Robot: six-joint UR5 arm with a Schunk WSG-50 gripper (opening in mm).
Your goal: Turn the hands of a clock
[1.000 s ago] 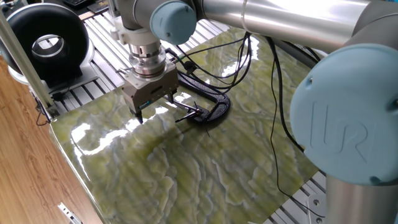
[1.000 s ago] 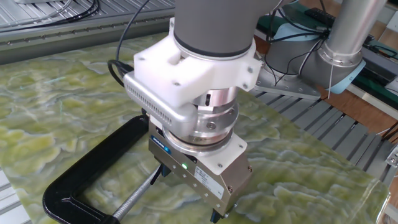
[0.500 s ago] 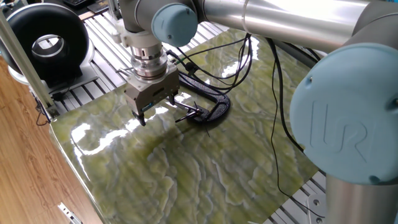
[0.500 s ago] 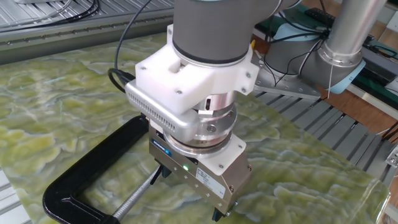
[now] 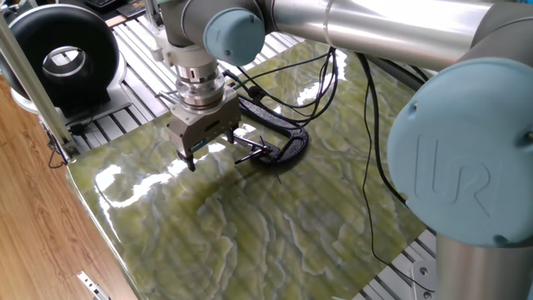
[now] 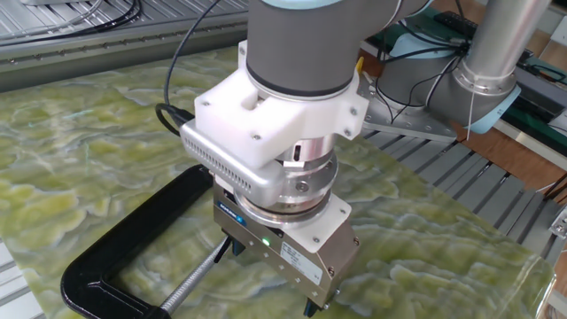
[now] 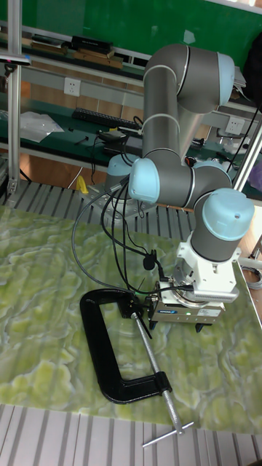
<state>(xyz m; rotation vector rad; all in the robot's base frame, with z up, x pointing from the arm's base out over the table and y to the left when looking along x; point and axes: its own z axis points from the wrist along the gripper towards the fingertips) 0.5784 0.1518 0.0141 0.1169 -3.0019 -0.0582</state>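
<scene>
The hands are thin black pointers at the jaw of a black C-clamp lying on the green marbled mat. In the tall fixed view the hands sit at the upper end of the clamp's steel screw rod. My gripper hangs pointing down just beside them, a little above the mat, open with nothing between its fingers. In the tall view the gripper is to the right of the hands. In the other fixed view the hands show beside the gripper, and the clamp and its rod show too.
A black ring-shaped device stands on the aluminium rails at the back left. Black cables trail across the mat behind the clamp. The mat's edge runs close on the left, above the wooden floor.
The gripper has crept a few pixels toward the clamp. The clamp and the hands have not moved.
</scene>
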